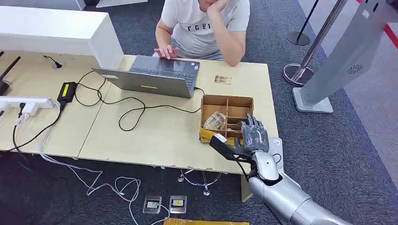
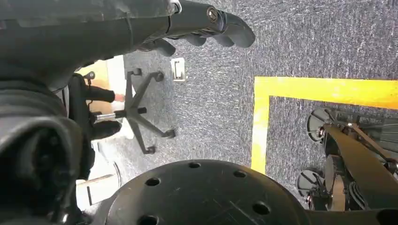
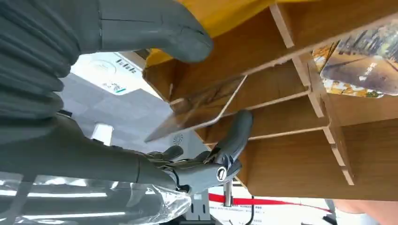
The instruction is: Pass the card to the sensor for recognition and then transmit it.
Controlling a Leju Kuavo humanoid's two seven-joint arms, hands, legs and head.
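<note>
Right hand [image 1: 252, 137] reaches into the wooden divided box [image 1: 227, 101] at the counter [image 1: 155, 136] edge, a finger under a card [image 3: 206, 110] tilting out of one compartment. Left hand [image 2: 206, 26] hangs above the carpet, fingers open, holding nothing.

Right hand at the wooden divider box

The right hand [image 3: 155, 93] has its thick grey thumb [image 3: 155, 28] above and a dark finger [image 3: 234, 133] below a thin card [image 3: 202, 110] that tilts out of a compartment of the wooden box [image 3: 291, 154]. Printed cards [image 3: 361, 61] lie in a neighbouring compartment.
</note>
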